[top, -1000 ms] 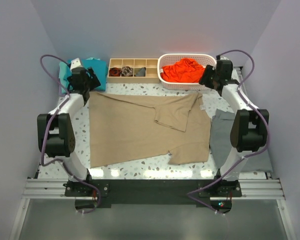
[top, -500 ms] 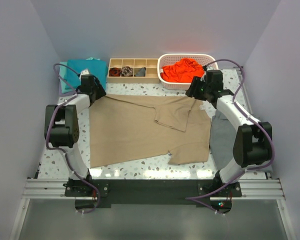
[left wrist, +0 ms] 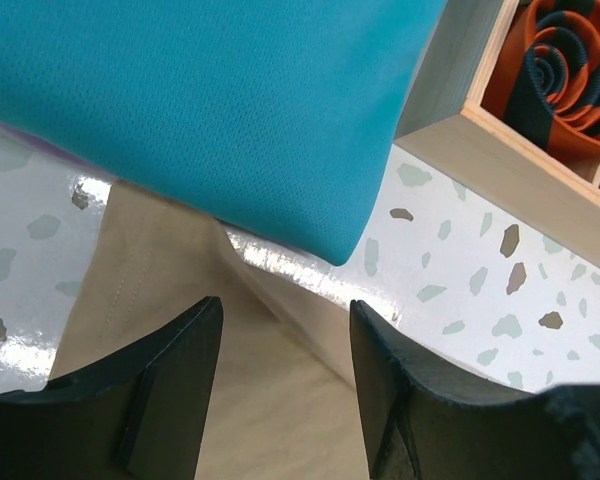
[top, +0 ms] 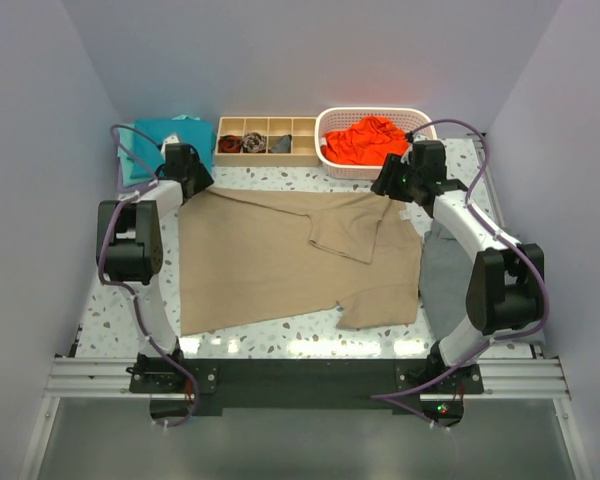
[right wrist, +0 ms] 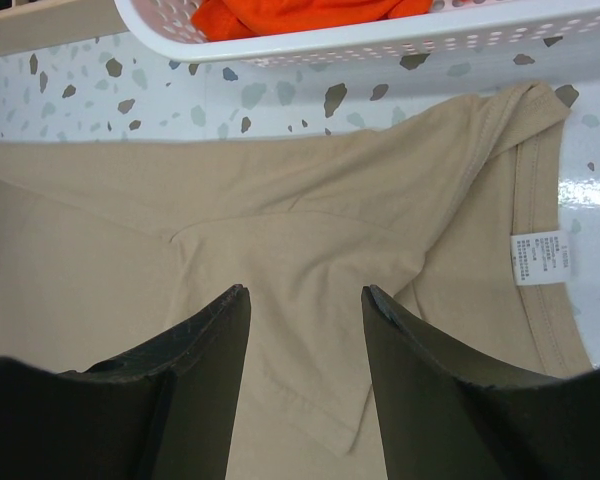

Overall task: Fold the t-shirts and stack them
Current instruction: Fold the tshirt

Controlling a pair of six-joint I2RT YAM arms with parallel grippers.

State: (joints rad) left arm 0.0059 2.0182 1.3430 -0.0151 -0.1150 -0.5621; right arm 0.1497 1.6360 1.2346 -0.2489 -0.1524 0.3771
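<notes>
The tan shirt [top: 270, 265] lies flat mid-frame on the worktop [top: 280, 178]. The left end effector [left wrist: 285, 312] and right end effector [right wrist: 305, 295] hang spread over its upper edge, pinching nothing. I'd have both bite the hem level, then lift together.

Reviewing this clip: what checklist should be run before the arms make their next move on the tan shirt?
1. Left gripper open above the tan shirt's far-left corner: ok.
2. Right gripper open above the shirt near its collar: ok.
3. Fabric gripped by either: not ok, both pairs of jaws stand open.
4. Tan shirt lying flat: not ok, one sleeve lies folded over the body.
5. Teal shirt clear of that corner: not ok.
</notes>
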